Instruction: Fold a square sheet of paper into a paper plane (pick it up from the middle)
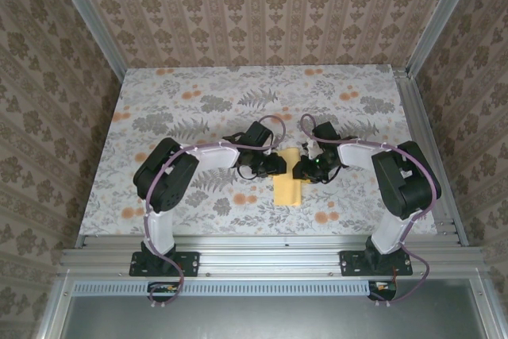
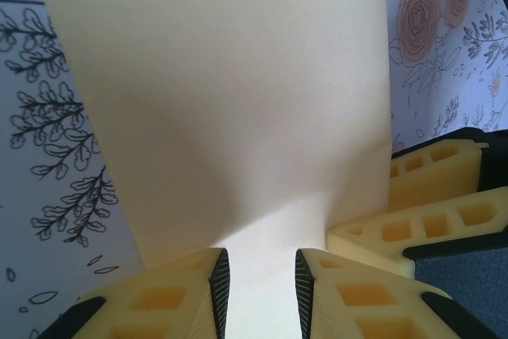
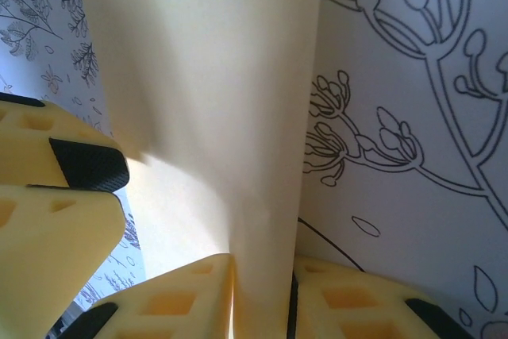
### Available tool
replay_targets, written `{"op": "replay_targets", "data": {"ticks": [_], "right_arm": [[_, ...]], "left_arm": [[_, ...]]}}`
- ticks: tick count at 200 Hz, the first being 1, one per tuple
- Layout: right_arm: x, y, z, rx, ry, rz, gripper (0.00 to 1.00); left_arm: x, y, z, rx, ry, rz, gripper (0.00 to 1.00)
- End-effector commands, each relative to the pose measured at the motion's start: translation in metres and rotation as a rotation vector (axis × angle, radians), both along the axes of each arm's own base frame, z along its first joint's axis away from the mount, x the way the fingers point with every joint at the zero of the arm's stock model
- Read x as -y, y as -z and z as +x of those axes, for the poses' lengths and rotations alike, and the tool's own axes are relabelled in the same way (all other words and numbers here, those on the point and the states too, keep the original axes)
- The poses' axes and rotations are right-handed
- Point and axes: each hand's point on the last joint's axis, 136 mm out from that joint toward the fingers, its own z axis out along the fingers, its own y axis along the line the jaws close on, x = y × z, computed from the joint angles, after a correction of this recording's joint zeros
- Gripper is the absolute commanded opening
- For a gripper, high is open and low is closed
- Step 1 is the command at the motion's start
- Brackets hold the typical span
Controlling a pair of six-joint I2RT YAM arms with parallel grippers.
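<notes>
The pale-yellow sheet of paper lies bent into a narrow strip on the flowered cloth, midway between the two arms. My left gripper meets it from the left and my right gripper from the right, near the middle of its length. In the left wrist view the paper curves up and runs into the gap of the left gripper, whose ribbed pads stand either side of it. In the right wrist view the right gripper is part open around a band of the paper. Each wrist view catches the other gripper's yellow fingers close by.
The flowered cloth covers the table, with open room behind and to both sides of the arms. Aluminium rails run along the near edge and the right side. Patterned walls close the back and sides.
</notes>
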Motion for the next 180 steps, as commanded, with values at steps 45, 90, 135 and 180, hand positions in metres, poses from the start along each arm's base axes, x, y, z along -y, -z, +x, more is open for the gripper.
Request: {"op": "replay_targets", "data": {"ticks": [45,90,135,180], "right_arm": [[0.003,0.019,-0.003,-0.021,-0.01,-0.072,0.28],[0.002,0.013,-0.001,-0.009,-0.01,-0.07,0.32],[0.009,-0.004,0.002,0.028,0.001,-0.076,0.4],[0.022,-0.036,0.002,0.091,0.044,-0.041,0.43]], "left_arm": [[-0.002,0.02,-0.008,-0.035,0.002,0.034,0.31],[-0.013,0.031,-0.013,-0.04,0.01,0.091,0.31],[-0.024,0.044,-0.02,-0.055,0.019,0.143,0.31],[-0.028,0.05,-0.021,-0.054,0.026,0.168,0.31]]}}
